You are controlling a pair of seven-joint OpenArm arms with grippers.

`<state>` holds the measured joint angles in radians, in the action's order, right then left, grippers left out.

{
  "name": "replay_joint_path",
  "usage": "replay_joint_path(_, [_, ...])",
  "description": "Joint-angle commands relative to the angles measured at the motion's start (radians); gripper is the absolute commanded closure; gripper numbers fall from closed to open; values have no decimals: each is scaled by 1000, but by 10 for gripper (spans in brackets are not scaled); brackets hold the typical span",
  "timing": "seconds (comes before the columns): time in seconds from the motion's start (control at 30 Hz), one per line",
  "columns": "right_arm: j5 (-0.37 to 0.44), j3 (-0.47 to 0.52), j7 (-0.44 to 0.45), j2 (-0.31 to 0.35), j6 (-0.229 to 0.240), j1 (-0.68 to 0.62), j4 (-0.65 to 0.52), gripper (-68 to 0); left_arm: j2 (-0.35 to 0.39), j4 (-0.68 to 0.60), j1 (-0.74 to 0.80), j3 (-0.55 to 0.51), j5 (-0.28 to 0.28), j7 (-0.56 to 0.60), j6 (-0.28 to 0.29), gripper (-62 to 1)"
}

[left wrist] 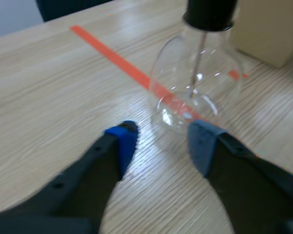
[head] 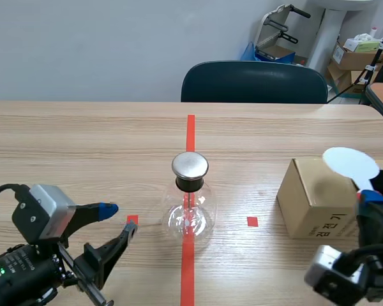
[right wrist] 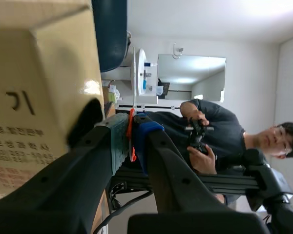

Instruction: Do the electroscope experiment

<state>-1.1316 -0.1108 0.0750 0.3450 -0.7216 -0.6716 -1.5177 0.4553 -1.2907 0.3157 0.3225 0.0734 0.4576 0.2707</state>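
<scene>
The electroscope [head: 190, 204], a clear glass flask with a black neck and a round metal cap, stands on the red tape line at the table's middle. My left gripper [head: 120, 220] is open, held above the table just left of it. In the left wrist view the flask [left wrist: 195, 83] stands just ahead of the open left gripper [left wrist: 161, 141]. My right gripper [head: 370, 194] at the right edge is shut on the handle of a white disc paddle [head: 350, 164], held up over the box. In the right wrist view a thin orange handle [right wrist: 131, 139] is pinched between the pads.
A cardboard box [head: 316, 204] sits on the table's right, close beside my right gripper, and fills one side of the right wrist view [right wrist: 34, 73]. A dark chair [head: 254, 81] stands behind the far edge. A person [right wrist: 210, 136] shows beyond the right gripper.
</scene>
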Motion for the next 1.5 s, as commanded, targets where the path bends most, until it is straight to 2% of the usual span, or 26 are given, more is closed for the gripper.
replay_joint_path(0.0, [40, 57, 67, -21, -61, 6, -20, -18, 30, -37, 24, 24, 19, 35, 5, -353])
replay_joint_path(0.07, [70, 139, 175, -53, -61, 7, -10, -18, 75, -72, 51, 60, 47, 56, 5, -358])
replay_joint_path(0.23, [132, 305, 450, -142, -61, 39, 79, -18, 183, -174, 100, 152, 51, 97, 2, -377])
replay_joint_path(0.37, [134, 393, 555, -197, -61, 92, 175, -18, 257, -233, 103, 207, 53, 92, 0, -439])
replay_joint_path(0.5, [142, 415, 560, -199, -61, 124, 236, -18, 304, -275, 102, 226, 112, 92, -3, -452])
replay_joint_path(0.57, [142, 428, 560, -202, -61, 137, 258, -18, 308, -293, 101, 225, 132, 88, -24, -452])
replay_joint_path(0.73, [121, 435, 553, -207, -61, 159, 301, -18, 327, -333, 100, 225, 133, 17, -51, -452])
replay_joint_path(0.83, [95, 456, 551, -228, -61, 156, 308, -18, 347, -351, 102, 225, 150, 18, -54, -452])
replay_joint_path(0.97, [61, 473, 541, -254, -61, 153, 309, -18, 369, -377, 103, 225, 156, 16, -79, -452])
replay_joint_path(1.13, [38, 473, 513, -271, -61, 134, 309, -17, 408, -391, 114, 225, 199, 17, -108, -453])
replay_joint_path(1.23, [31, 473, 512, -278, -61, 121, 309, -17, 424, -396, 122, 225, 204, 21, -134, -452])
replay_joint_path(1.47, [16, 473, 512, -301, -61, 117, 309, -17, 447, -402, 132, 225, 222, 28, -134, -452])
